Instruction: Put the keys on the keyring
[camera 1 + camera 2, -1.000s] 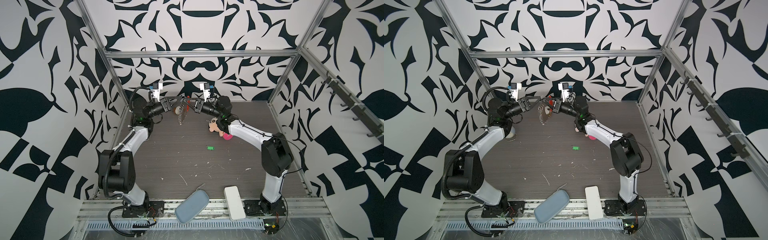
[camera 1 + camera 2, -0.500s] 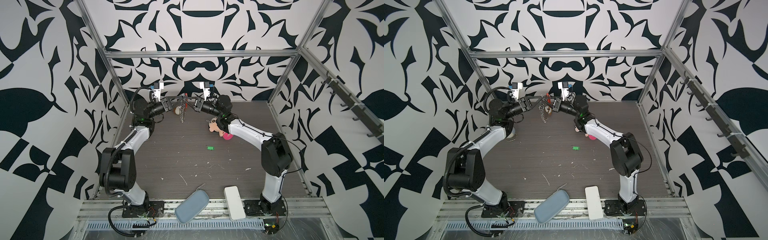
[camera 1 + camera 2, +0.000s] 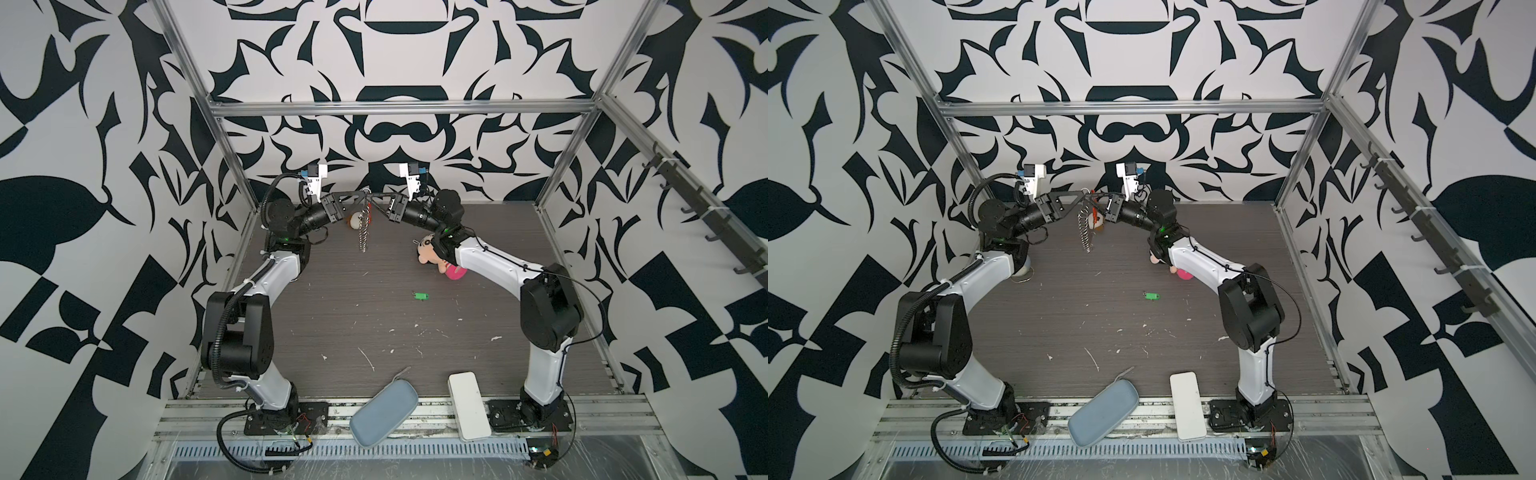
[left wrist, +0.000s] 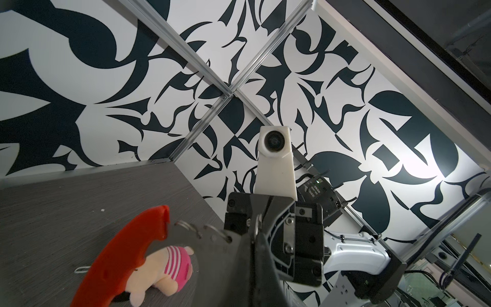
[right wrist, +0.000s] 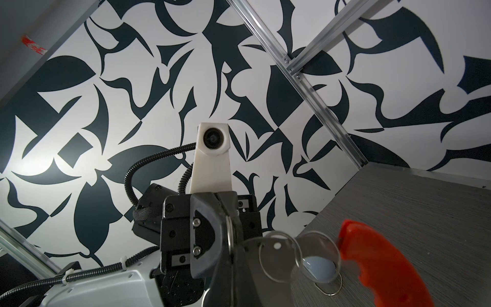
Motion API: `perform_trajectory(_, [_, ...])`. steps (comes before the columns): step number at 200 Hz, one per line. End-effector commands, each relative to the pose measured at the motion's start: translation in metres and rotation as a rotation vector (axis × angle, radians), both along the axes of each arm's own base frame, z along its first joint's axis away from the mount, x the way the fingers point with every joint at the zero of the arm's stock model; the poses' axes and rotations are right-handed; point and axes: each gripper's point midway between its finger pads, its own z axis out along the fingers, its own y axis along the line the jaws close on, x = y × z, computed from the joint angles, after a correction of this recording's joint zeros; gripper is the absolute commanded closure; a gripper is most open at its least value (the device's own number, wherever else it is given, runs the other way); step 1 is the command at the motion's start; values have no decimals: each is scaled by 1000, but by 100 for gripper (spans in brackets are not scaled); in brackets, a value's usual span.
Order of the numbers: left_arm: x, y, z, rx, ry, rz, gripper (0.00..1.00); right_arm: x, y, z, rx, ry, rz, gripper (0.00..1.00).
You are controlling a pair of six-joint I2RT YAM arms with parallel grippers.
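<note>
Both claws meet high over the back of the table (image 3: 332,324). The left gripper (image 3: 360,196) and right gripper (image 3: 377,200) are each pinched together on a silver ring of the keyring (image 3: 363,228), as the wrist views show. The rest of its ring chain hangs free below them and is slack, so it will likely swing. The red segment (image 4: 125,252) looks like the one rigid handhold.

The key (image 3: 419,296) lies flat on the tabletop, well apart from the claws and nearer the arm bases than the plush doll (image 3: 432,255). Expect it to be light and prone to skidding. Take it across the green head, leaving the silver end clear for threading — you must free one claw first.
</note>
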Motion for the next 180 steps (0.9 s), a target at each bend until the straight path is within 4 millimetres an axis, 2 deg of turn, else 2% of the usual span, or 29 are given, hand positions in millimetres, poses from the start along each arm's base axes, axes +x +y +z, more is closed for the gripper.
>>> perform_trajectory(1, [-13, -11, 2, 28, -41, -39, 100, -24, -2, 53, 95, -146, 45, 100])
perform_trajectory(20, [-12, -9, -8, 107, -24, 13, 100, -19, -10, 47, 80, -123, 21, 100])
perform_trajectory(35, [-14, -7, -12, 170, -31, 42, 100, -14, -24, 39, 53, -109, -7, 84])
perform_trajectory(46, [-17, -6, -14, 203, -34, 49, 100, -11, -37, 31, 29, -93, -39, 79])
perform_trajectory(74, [-20, -5, -29, 365, 11, 46, 100, 10, -75, 1, -148, -9, -182, 76])
perform_trajectory(94, [-23, -3, -38, 446, 28, 35, 100, 8, -89, -11, -292, -26, -240, 77])
perform_trajectory(109, [-25, -4, -38, 462, 16, 28, 100, 2, -89, -12, -334, -49, -221, 77])
perform_trajectory(154, [-33, -10, -29, 433, -10, -32, 100, -24, -62, 11, -240, -137, -55, 77])
perform_trajectory(180, [-35, -12, -22, 409, -23, -49, 100, -26, -49, 13, -238, -150, -21, 77])
